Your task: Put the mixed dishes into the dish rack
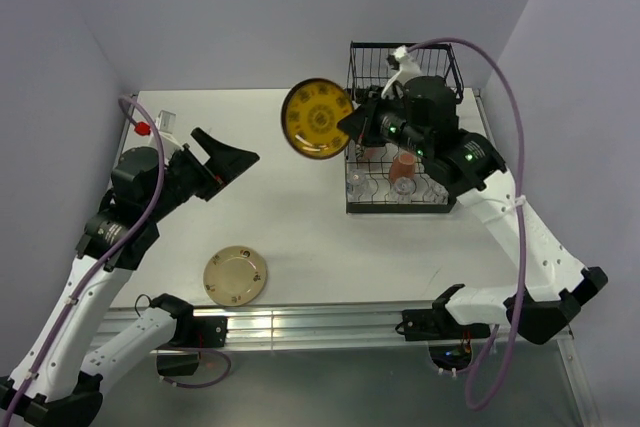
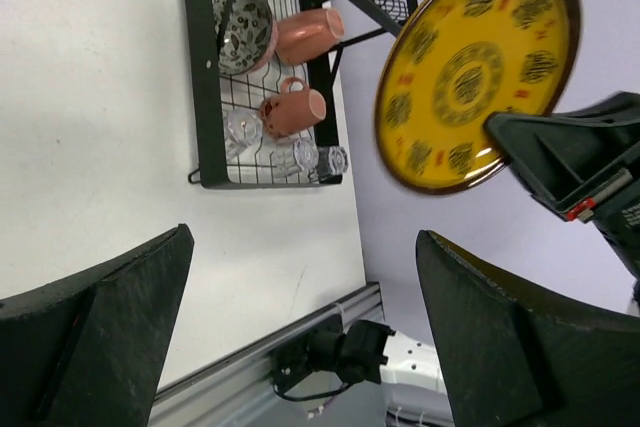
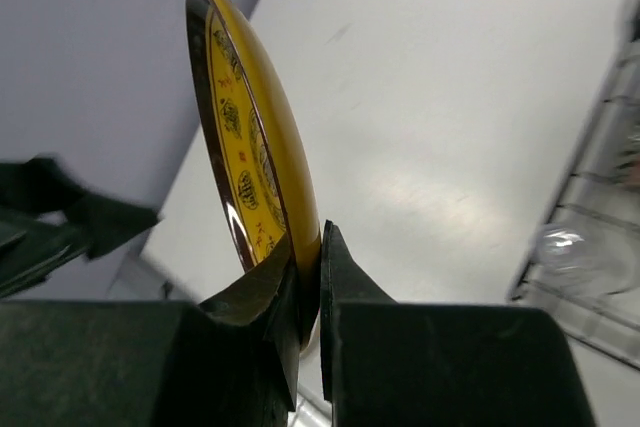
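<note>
The yellow patterned plate (image 1: 317, 118) hangs on edge above the table, just left of the black wire dish rack (image 1: 352, 147). My right gripper (image 1: 349, 125) is shut on its rim; in the right wrist view the rim of the plate (image 3: 255, 147) is pinched between the two fingers of the gripper (image 3: 318, 237). My left gripper (image 1: 226, 161) stands wide open and empty a short way left of the plate (image 2: 470, 72). Inside the rack (image 2: 205, 67) are a dark patterned bowl (image 2: 243, 29), two orange mugs (image 2: 310, 35) (image 2: 295, 110) and clear glasses (image 2: 243, 129). A tan speckled plate (image 1: 236, 276) lies flat near the front edge.
The rack's taller basket section (image 1: 405, 62) stands against the back wall. The right arm (image 1: 470, 162) reaches over the rack. An aluminium rail (image 1: 300, 325) runs along the table's near edge. Walls close the table in at the left, back and right.
</note>
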You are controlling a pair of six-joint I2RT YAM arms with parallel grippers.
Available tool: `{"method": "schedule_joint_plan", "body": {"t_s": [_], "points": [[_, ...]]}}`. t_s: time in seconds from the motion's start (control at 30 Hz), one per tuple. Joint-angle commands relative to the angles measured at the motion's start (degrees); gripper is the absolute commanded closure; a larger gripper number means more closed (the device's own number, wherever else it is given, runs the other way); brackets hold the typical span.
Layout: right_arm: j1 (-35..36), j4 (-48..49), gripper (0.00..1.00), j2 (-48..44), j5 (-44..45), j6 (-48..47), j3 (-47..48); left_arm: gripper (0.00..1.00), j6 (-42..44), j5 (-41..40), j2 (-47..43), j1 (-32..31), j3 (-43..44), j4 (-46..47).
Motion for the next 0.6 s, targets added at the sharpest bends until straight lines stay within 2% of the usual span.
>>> {"method": "schedule_joint_plan", "body": {"t_s": [0.0, 0.2, 0.4, 0.57], "points": [[-0.02, -0.74, 1.0, -3.87, 22.09, -6.61, 4.61, 0.01, 2.19, -3.03, -0.03, -0.01, 2.97, -0.25], [-0.2, 0.23, 1.0, -3.88, 46.9, -13.9, 7.24, 0.01, 2.98, -1.1, 1.28, -0.01, 0.08, 2.29], [-0.29, 5.14, 1.0, -1.77, 63.18, -17.78, 8.57, 0.01, 2.89, 1.37, 3.3, -0.01, -3.18, 5.37], [-0.81, 7.96, 1.0, 4.91, 70.59, -20.85, 11.73, 0.01, 3.51, 2.16, 4.89, -0.01, -3.97, 6.95]]}}
